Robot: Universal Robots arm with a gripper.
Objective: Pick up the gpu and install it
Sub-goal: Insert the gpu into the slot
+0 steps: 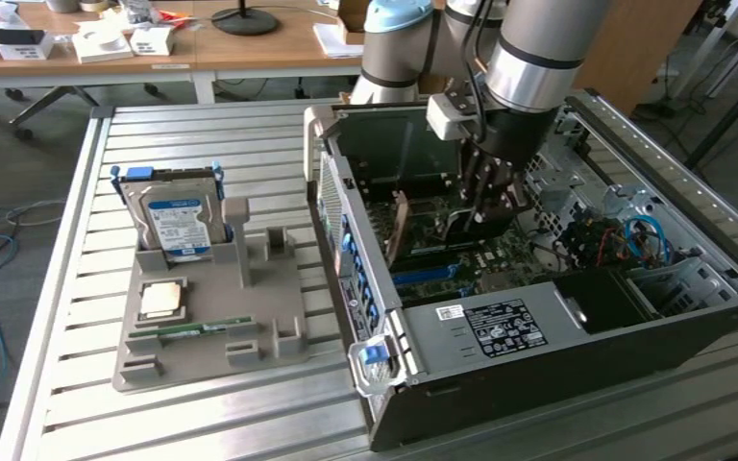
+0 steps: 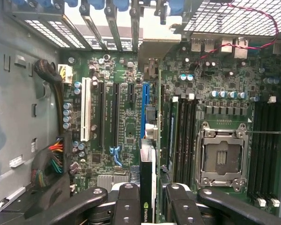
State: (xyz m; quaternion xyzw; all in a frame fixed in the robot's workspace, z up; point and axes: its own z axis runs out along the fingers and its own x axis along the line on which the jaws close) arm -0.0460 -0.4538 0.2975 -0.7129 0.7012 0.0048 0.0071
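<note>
gripper: black metal-fingered gripper (image 2: pixel 152 200) clamped on the gpu | gpu: slim black flat card (image 2: pixel 147 166), edge-on, in line with long blue slot (image 2: pixel 144 105), contact unclear | beyond: green motherboard (image 2: pixel 124 136) inside open dark metal computer case (image 1: pixel 536 394)

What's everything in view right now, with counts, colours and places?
computer case: one, black and grey, open, exterior view's right.
motherboard: one, green, inside the case.
holder: one, grey, on the slatted table, exterior view's left.
hard drive: one, blue-white label, upright in the holder.
memory stick: one, green, lying in the holder.
gpu: one, black, edge-on over the motherboard, in the pincer.
pincer: one, black, shut on the gpu, inside the case.
</note>
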